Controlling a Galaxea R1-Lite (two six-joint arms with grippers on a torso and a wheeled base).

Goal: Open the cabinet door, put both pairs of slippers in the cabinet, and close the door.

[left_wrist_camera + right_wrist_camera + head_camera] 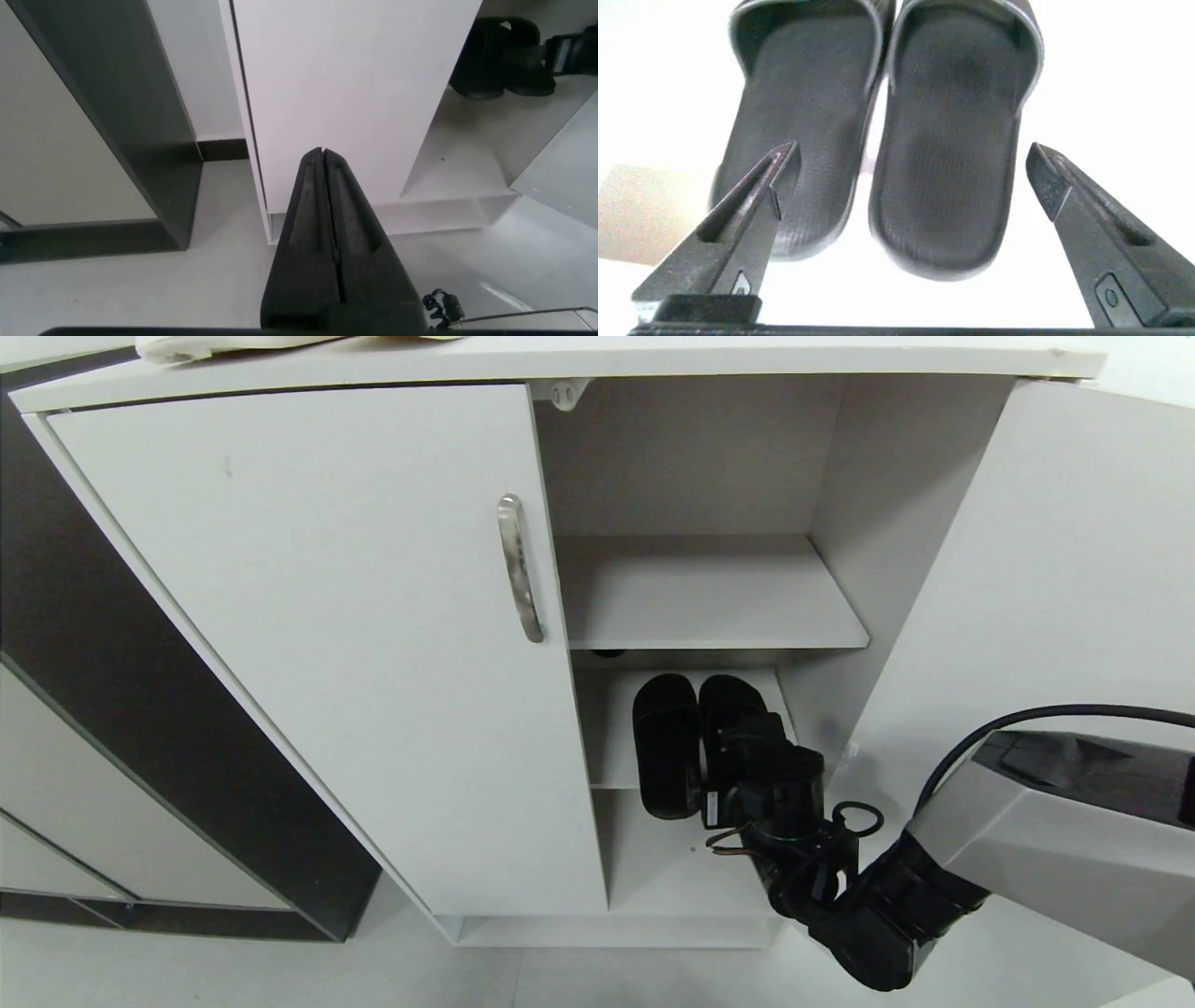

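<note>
A pair of black slippers (667, 742) lies side by side on the middle shelf (609, 747) of the white cabinet (597, 364), heels hanging over the shelf's front edge. My right gripper (747, 728) is at the heel of the right-hand slipper. In the right wrist view it (910, 154) is open, and the slippers (948, 159) lie just beyond its spread fingertips (780, 168), untouched. The cabinet's right door (1046, 597) stands open. My left gripper (322, 159) is shut on nothing, low in front of the closed left door (336, 84).
The closed left door (327, 644) carries a metal handle (519, 569). The upper shelf (709, 607) and bottom shelf (672, 868) are bare. A pale object (215, 345) lies on the cabinet top. A dark panel (112, 691) stands at the cabinet's left, with pale floor (233, 971) below.
</note>
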